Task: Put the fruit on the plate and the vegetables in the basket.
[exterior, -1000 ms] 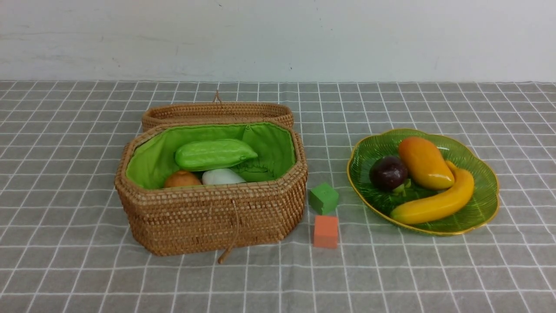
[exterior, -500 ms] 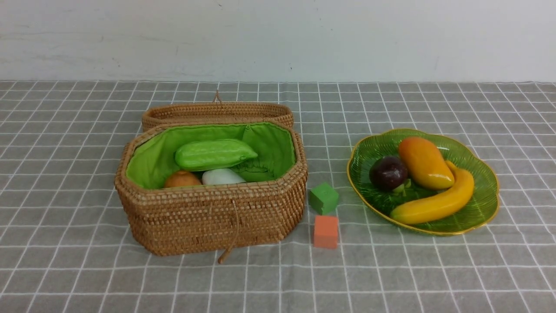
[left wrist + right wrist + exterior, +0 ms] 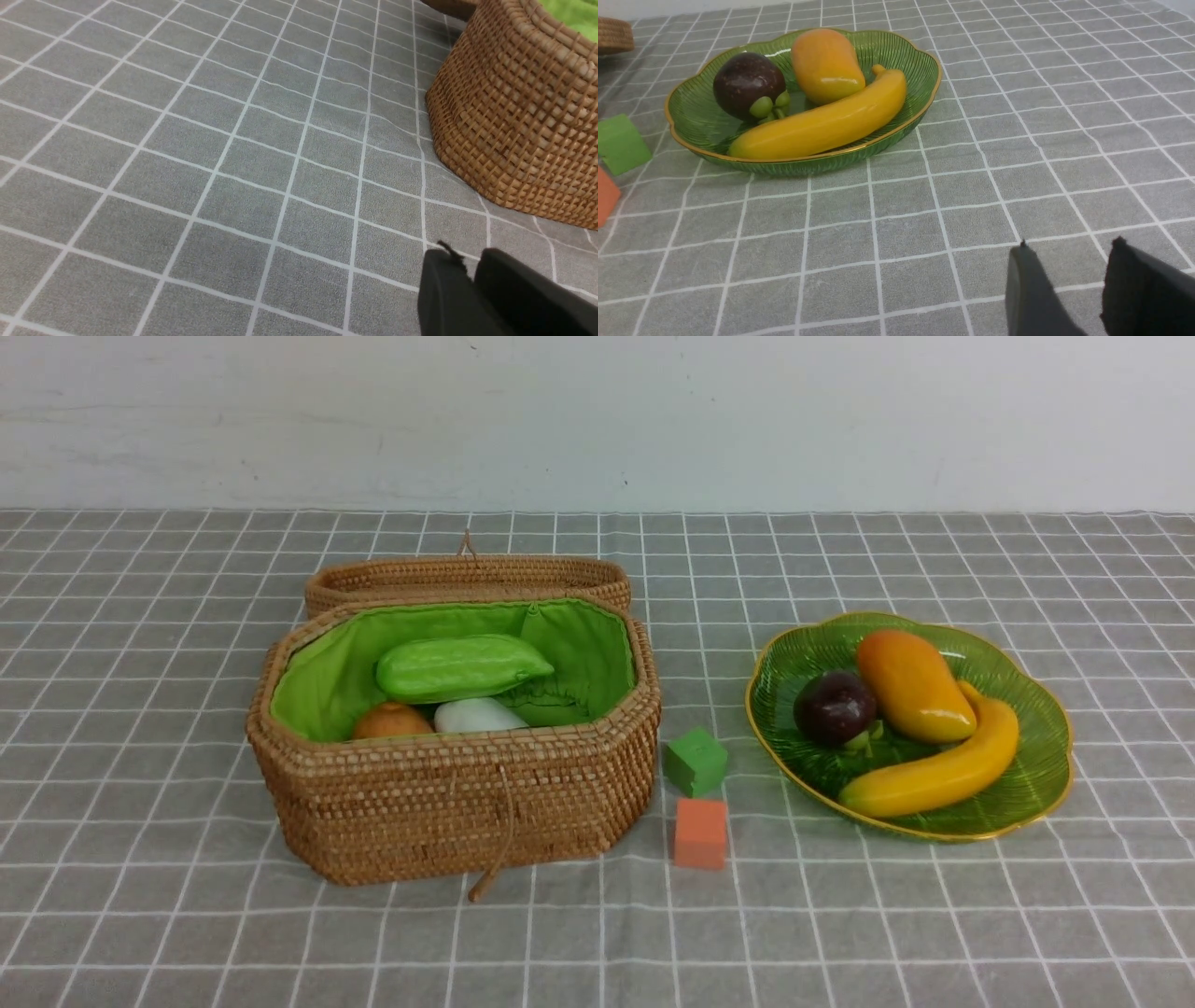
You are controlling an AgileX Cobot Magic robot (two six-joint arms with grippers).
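Rattan basket [image 3: 448,807]: 3 vegetables | plate [image 3: 1036,784]: 3 fruit | left gripper [image 3: 472,275] nearly shut | right gripper [image 3: 1069,275] parted, empty

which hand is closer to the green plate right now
Right. The right hand hangs open over bare cloth near the plate. The left hand, nearly shut, is beside the basket, with no plate in its view.

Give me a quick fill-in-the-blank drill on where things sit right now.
1. The curved yellow banana lies on the green glass ____.
2. The light green ridged gourd lies inside the woven ____.
3. The small orange cube sits nearer the camera than the ____ cube.

Missing words: plate; basket; green
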